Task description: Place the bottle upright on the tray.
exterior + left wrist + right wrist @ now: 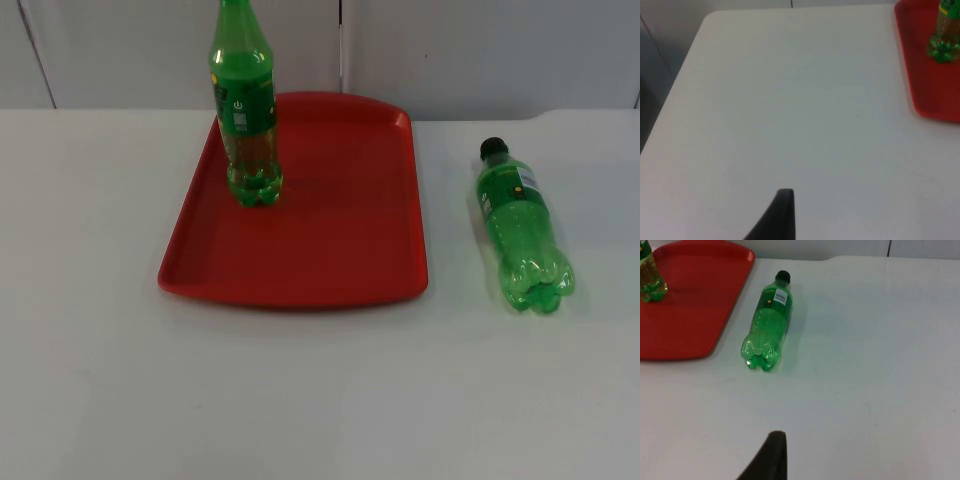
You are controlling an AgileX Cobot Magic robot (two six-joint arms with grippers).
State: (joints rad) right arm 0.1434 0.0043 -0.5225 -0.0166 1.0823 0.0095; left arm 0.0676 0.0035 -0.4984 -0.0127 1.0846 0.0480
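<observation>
- Top view: an upright bottle [245, 110] stands on the red tray [330, 240] near its far-left edge; a second bottle [521, 227] lies on the white surface [300, 400], just right of the tray.
- Left wrist view: left gripper's fingers [782, 212] above bare surface beside the tray's edge; open or closed, cannot tell.
- Right wrist view: right gripper's fingers [772, 455] near the lying bottle; state unclear.

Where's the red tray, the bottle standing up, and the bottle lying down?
red tray [330, 250]: top view, bare floor.
standing bottle [245, 110]: top view, label.
lying bottle [769, 325]: right wrist view, body.

Upright bottle [244, 110]: cap cut off by top edge in top view. Label text on lying bottle [522, 226] too small to read.
</observation>
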